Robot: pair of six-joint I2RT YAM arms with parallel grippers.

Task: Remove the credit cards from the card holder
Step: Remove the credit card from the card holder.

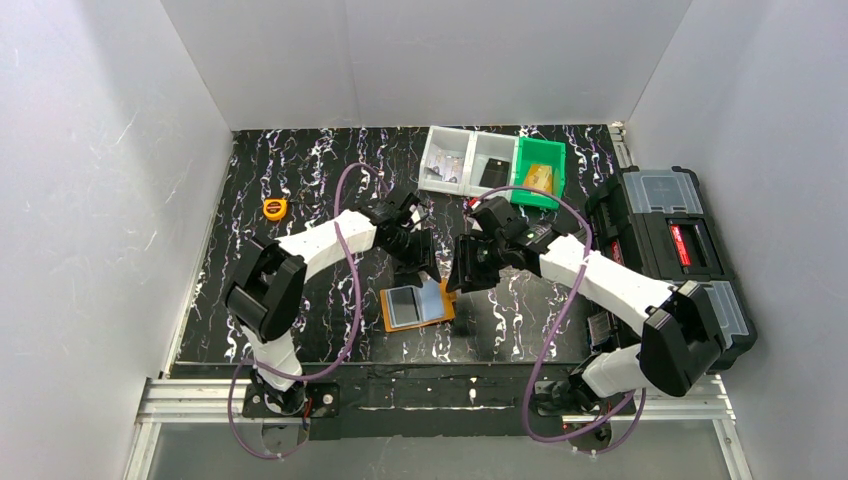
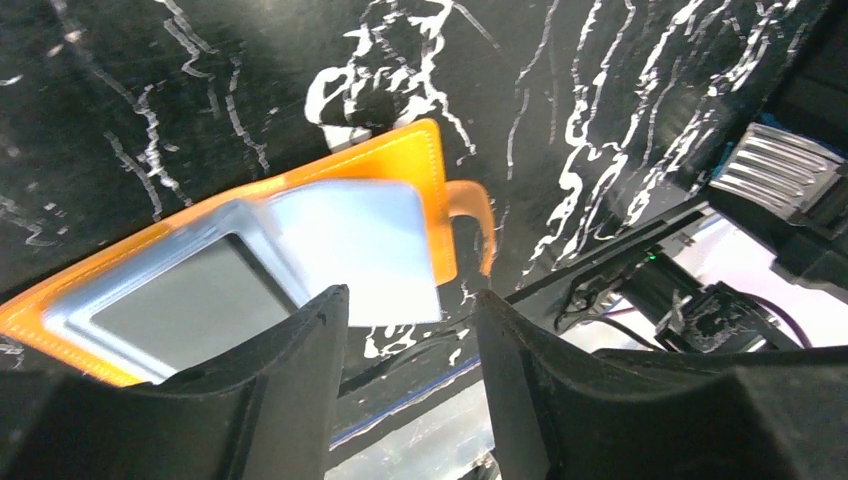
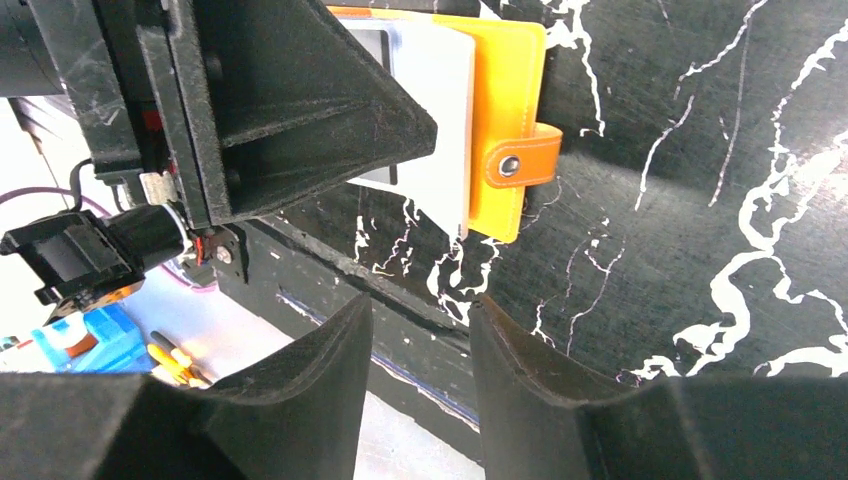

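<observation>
The left claw (image 2: 410,300) is spread, with nothing between its jaws, and is poised over the card holder (image 2: 398,165), which lies unfolded and flat on the bench (image 2: 620,90) between the two arms. The right claw (image 3: 420,305) is likewise spread and empty, and is held near the side bearing the closure tab (image 3: 520,160). A pale plastic sleeve page of the holder projects past the holder's edge; whether the greyish panel (image 2: 185,300) beside it is a card cannot be told. The extraction step is judged to be in hand. Next, a card's edge should be pinched by one claw, the holder pinned by the other, and the card drawn out flat.
</observation>
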